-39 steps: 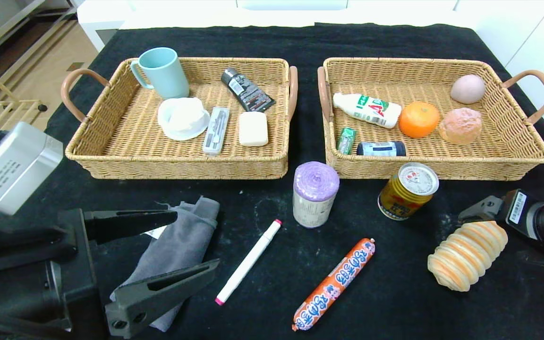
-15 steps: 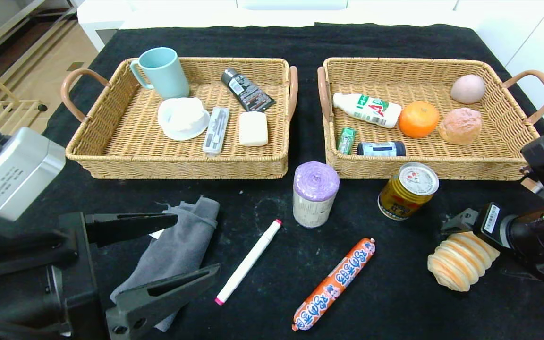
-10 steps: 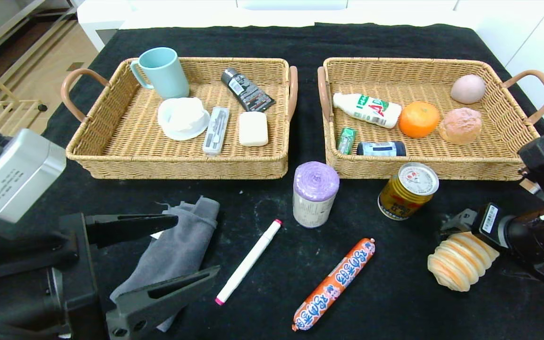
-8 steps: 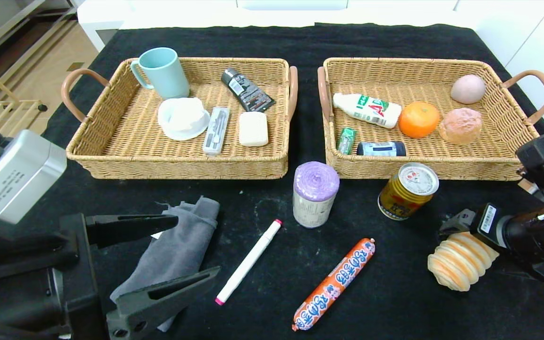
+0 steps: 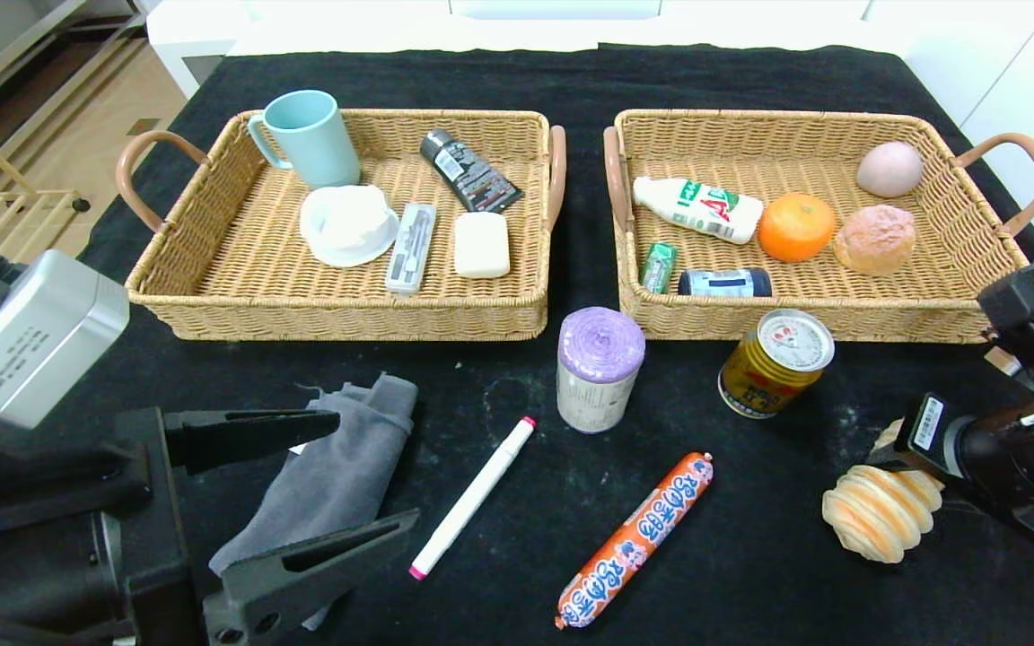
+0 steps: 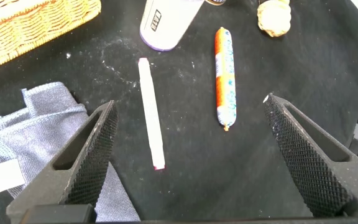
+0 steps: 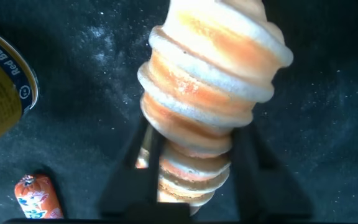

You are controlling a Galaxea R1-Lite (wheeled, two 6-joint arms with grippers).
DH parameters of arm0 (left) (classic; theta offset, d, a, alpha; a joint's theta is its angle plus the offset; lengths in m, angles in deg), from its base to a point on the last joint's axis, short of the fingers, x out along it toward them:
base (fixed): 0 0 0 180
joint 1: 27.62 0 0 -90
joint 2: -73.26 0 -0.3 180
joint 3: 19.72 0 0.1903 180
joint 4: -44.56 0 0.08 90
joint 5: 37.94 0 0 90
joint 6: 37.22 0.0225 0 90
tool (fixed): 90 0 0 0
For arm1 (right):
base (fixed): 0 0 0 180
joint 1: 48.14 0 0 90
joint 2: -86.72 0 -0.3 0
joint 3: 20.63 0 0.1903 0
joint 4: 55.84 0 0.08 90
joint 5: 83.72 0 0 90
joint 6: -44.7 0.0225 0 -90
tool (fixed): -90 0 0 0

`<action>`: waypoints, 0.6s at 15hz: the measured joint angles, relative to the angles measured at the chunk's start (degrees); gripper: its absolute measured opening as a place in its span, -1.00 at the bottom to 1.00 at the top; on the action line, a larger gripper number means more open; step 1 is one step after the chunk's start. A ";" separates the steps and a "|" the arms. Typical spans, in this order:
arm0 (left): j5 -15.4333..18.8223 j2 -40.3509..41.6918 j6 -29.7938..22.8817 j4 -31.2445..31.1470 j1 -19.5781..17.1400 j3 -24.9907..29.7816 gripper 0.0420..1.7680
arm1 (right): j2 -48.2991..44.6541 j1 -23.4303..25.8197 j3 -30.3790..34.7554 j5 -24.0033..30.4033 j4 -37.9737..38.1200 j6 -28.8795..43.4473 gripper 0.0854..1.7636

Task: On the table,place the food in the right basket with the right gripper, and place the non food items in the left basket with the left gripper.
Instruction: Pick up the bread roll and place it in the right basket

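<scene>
The right gripper is closing around the bread roll (image 5: 880,511) near the table's (image 5: 750,574) front right corner; both fingers are seen at its sides in the right wrist view. The can (image 5: 775,362) is stood just in front of the right basket (image 5: 840,318). The sausage (image 5: 634,538) is laid near the front edge. The left gripper (image 5: 302,484) is held spread wide above the grey towel (image 5: 337,467), nothing grasped.
</scene>
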 joint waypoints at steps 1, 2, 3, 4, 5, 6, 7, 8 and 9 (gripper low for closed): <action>0.02 -0.02 0.00 0.02 0.00 0.00 0.94 | 0.00 0.01 0.05 -0.02 0.00 0.00 -0.38; -0.02 -0.05 0.02 0.00 0.11 0.07 0.94 | 0.00 0.01 0.07 0.00 0.00 0.00 -0.39; -0.02 -0.05 0.04 0.02 0.12 0.13 0.94 | 0.02 0.01 0.09 -0.02 0.00 0.00 -0.40; -0.05 -0.02 0.04 0.00 0.15 0.21 0.94 | 0.04 0.01 0.09 -0.02 0.05 -0.02 -0.41; -0.05 -0.02 0.13 0.02 0.15 0.24 0.94 | 0.04 0.01 0.09 0.00 0.05 0.00 -0.42; -0.05 0.00 0.30 0.02 0.17 0.27 0.94 | 0.04 0.01 0.09 0.00 0.10 0.00 -0.43; -0.05 0.02 0.30 0.02 0.17 0.29 0.94 | 0.04 0.01 0.09 0.06 0.11 0.00 -0.44; -0.05 0.02 0.33 0.02 0.17 0.32 0.94 | 0.02 0.01 0.13 0.20 0.11 0.00 -0.45; 0.00 0.02 0.41 0.02 0.17 0.33 0.94 | 0.02 0.01 0.24 0.20 0.07 -0.05 -0.46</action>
